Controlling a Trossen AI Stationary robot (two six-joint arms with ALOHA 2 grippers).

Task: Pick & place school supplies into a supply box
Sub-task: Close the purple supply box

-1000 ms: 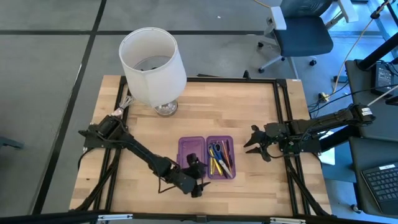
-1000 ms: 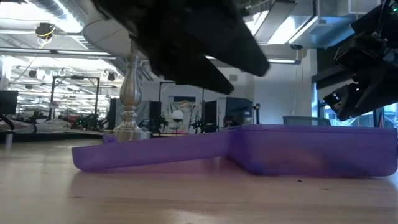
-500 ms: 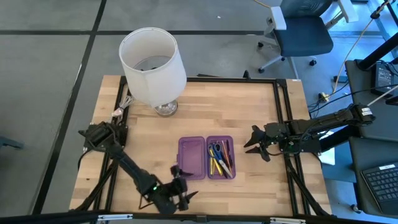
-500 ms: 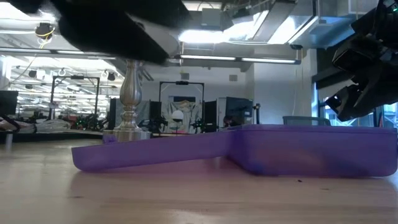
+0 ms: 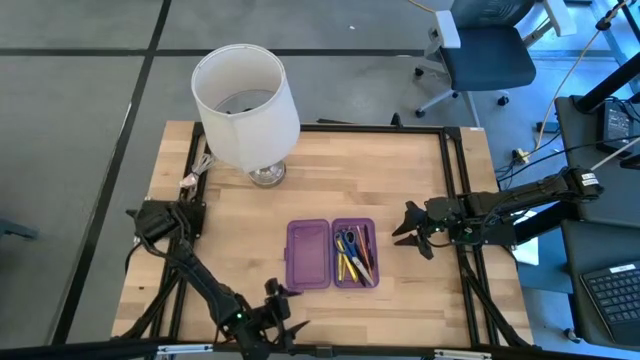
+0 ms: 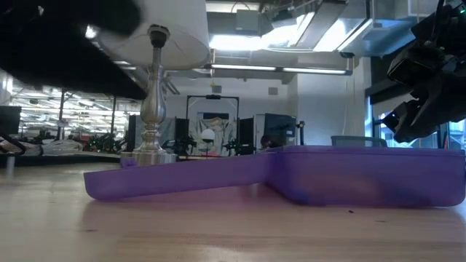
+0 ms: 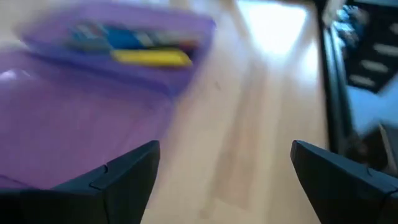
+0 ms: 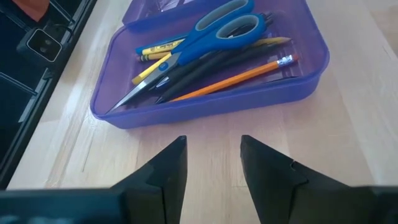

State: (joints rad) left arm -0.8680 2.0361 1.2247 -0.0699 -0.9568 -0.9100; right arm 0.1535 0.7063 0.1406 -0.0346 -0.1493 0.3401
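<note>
The supply box (image 5: 331,254) lies open in the middle of the table, a translucent purple case with two flat halves. Its right half (image 8: 211,99) holds the school supplies: blue-handled scissors (image 8: 208,28), black pens, an orange pencil (image 8: 239,76) and a yellow one (image 8: 158,48). The left half (image 5: 308,254) has nothing in it. My left gripper (image 5: 282,306) hangs open near the table's front edge, left of the box, fingers wide apart (image 7: 224,171). My right gripper (image 5: 402,228) stands open just right of the box, pointing at it (image 8: 213,165), with nothing between its fingers.
A lamp with a white shade (image 5: 245,105) and a metal foot (image 5: 266,174) stands at the table's far left. Bare wood lies around the box. Black frame rails (image 5: 462,190) run along the table's sides. An office chair (image 5: 485,50) stands beyond the far right corner.
My left gripper has swung away from the near edge of the box toward the table's near edge and to the left, rolling its wrist, and has stayed open. The box and the supplies lie as before.
</note>
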